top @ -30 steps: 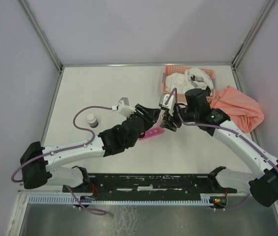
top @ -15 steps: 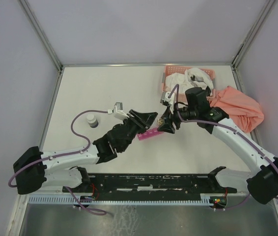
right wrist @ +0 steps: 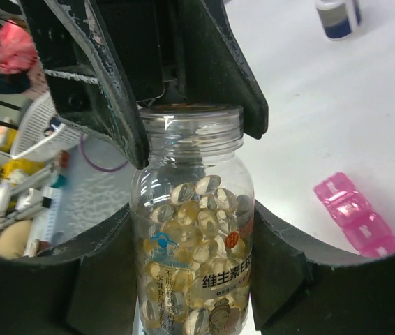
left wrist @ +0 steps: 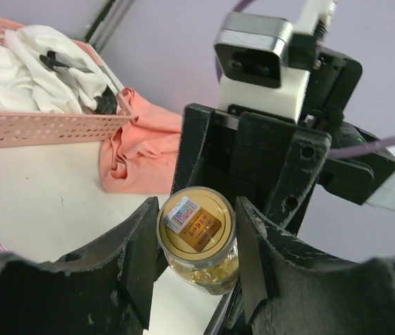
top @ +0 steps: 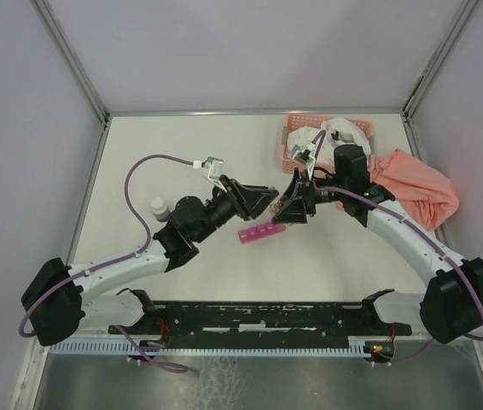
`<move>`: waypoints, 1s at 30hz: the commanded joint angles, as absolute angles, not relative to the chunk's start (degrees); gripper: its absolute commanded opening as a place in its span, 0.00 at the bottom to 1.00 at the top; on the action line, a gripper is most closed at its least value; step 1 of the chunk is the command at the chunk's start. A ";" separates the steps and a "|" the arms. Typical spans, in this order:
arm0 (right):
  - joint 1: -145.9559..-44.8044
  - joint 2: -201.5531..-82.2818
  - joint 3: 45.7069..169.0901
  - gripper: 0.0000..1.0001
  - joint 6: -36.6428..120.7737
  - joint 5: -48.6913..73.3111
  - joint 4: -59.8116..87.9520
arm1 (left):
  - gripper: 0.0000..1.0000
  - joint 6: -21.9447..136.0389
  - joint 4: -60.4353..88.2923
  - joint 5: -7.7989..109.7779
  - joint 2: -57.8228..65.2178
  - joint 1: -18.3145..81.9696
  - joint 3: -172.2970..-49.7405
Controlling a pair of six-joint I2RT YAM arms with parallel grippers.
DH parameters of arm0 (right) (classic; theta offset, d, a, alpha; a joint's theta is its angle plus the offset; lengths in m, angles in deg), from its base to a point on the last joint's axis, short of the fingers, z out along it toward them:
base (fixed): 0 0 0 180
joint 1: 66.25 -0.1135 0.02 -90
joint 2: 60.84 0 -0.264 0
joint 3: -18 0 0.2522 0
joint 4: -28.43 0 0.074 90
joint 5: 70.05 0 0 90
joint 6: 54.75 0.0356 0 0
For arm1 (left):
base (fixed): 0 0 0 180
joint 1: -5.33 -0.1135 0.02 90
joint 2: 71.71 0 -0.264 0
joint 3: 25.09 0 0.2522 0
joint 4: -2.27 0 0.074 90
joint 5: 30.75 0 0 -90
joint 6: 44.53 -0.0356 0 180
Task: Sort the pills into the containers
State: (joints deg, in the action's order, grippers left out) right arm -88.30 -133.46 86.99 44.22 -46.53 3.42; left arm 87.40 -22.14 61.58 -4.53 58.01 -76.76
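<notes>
Bottle (right wrist: pixel 192 230), clear plastic, filled with golden softgel capsules (right wrist: pixel 182 202): held off white table (top: pixel 182 154), right gripper (right wrist: pixel 192 276) clamped around its body, left gripper (left wrist: pixel 197 213) closed narrowly on its cap. Magenta-pink plastic pill-organizer strip (top: pixel 261 233) of small square compartments: flat on table, 7 o'clock from bottle, near, untouched.
</notes>
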 commanded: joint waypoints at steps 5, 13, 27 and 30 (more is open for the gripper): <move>-86.71 -134.02 84.98 0.02 60.81 -49.17 27.36 | 0.48 82.35 -21.97 39.81 -6.18 55.84 -76.70; -87.43 -130.89 88.53 0.02 40.74 -45.56 8.56 | 0.99 81.81 -16.46 51.80 -13.45 55.82 -75.68; -92.62 -125.51 90.61 0.02 11.11 -24.57 -8.73 | 0.99 88.49 -23.64 61.80 -22.30 55.87 -67.02; -93.46 -125.23 90.32 0.02 9.63 -20.41 -8.71 | 0.99 97.19 -21.93 67.94 -18.48 55.94 -69.33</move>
State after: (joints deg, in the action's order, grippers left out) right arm -92.49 -126.68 88.12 16.27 -29.04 -7.84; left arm 86.31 -18.45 59.33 -21.89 55.72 -66.44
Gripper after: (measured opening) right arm 0.602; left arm 0.991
